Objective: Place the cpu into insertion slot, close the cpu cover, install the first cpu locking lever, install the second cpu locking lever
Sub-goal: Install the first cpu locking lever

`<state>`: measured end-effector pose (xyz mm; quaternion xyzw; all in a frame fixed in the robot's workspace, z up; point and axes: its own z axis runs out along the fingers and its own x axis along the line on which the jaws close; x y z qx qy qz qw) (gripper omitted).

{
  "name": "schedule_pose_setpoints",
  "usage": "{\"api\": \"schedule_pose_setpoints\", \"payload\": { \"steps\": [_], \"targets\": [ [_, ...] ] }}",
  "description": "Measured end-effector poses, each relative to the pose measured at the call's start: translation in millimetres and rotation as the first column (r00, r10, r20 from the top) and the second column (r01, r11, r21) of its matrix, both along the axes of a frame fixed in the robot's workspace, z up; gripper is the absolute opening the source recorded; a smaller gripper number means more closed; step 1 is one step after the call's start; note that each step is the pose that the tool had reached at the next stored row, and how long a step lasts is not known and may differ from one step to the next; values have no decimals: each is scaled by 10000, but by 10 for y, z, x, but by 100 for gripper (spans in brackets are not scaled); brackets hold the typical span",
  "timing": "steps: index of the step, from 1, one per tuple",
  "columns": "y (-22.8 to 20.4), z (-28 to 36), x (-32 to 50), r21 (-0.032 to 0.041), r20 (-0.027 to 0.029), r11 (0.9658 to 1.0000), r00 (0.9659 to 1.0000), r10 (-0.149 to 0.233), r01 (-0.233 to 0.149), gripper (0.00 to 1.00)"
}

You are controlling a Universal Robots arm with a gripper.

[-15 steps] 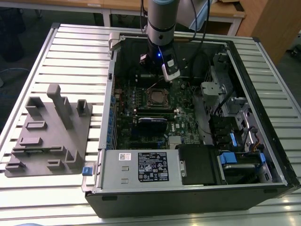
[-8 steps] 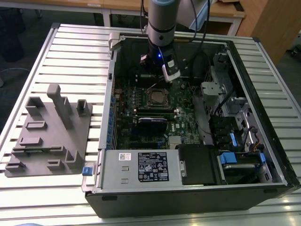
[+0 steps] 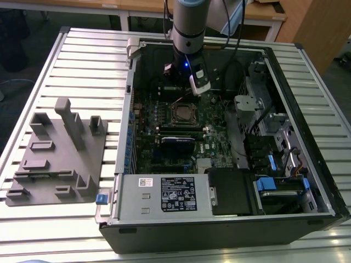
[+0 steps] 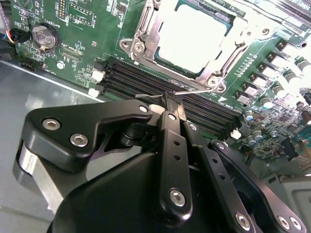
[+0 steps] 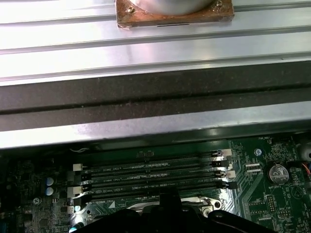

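At the exterior view's left, a grey moulded plastic parts fixture (image 3: 60, 148) sits on the ribbed aluminium table (image 3: 82, 60), just beside the open black metal computer case (image 3: 219, 233). Further right, amid the green circuit board (image 4: 82, 43), the small square silver-rimmed insertion slot (image 3: 172, 114) holds the cpu (image 4: 192, 36). The black linkage gripper (image 4: 168, 101) hangs just beside it, over the long black memory slots (image 4: 136, 80). The claw is clenched, its fingertips drawn together right at a thin silvery wire locking lever (image 4: 199, 88) that runs along the slot's edge. Whether the wire is actually pinched between them I cannot tell. The likely trouble is that so thin and springy a rod slips off the tips and snaps back. The tips could also scrape the memory slots beneath, since they sit very close to them. The cpu is a flat square with a dull pale-grey metal top, lying level in the slot. The thin silvery square cpu cover (image 4: 146, 29), with its large cut-out centre, lies flat around the chip and frames its top.
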<state>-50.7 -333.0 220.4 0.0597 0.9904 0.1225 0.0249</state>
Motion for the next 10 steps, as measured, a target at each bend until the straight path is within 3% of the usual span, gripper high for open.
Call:
{"api": "schedule_pose_setpoints", "payload": {
  "steps": [10],
  "targets": [
    [0,-56,-1,-2,10,10000,10000,0,0,11]
  ]
}}
